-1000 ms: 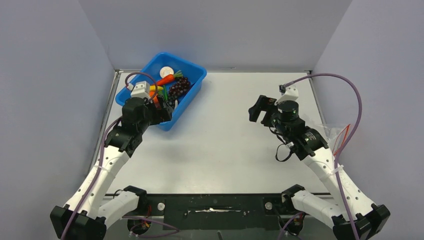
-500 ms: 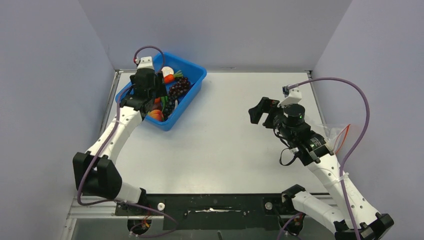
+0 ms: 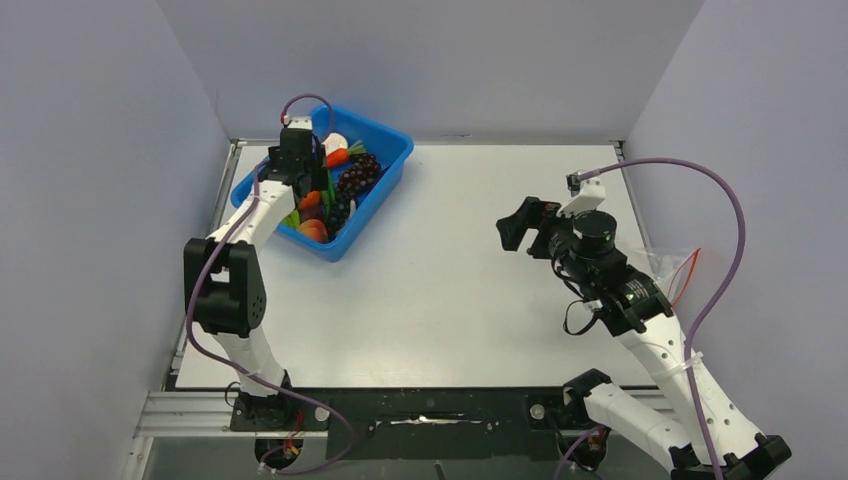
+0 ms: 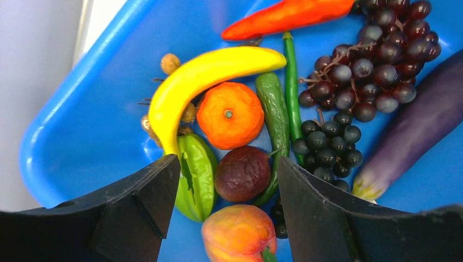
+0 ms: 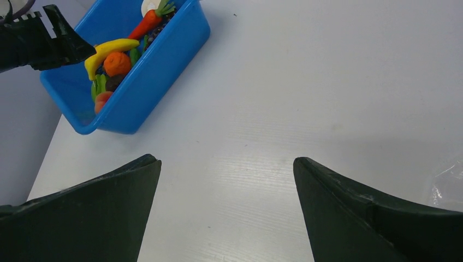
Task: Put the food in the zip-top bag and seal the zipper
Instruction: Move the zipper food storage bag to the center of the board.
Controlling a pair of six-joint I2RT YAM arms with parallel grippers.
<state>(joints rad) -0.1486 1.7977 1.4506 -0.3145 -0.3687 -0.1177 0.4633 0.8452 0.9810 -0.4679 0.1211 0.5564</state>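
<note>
Since 0.5 s ago my left arm (image 3: 250,215) has reached deeper over the blue bin (image 3: 380,195) at 11 o'clock, left pincer (image 4: 226,164) spread wide, holding nothing, above the food (image 4: 229,114); right pincer (image 5: 225,161) likewise agape, empty; zip-top bag (image 3: 660,262) lies at 3 o'clock.

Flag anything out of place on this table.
Nothing is spilled or damaged; the food all lies in the bin. One oddity: the bag sits crumpled at the table's far right edge, behind the right arm, seemingly partly over the edge and far from the food.
</note>
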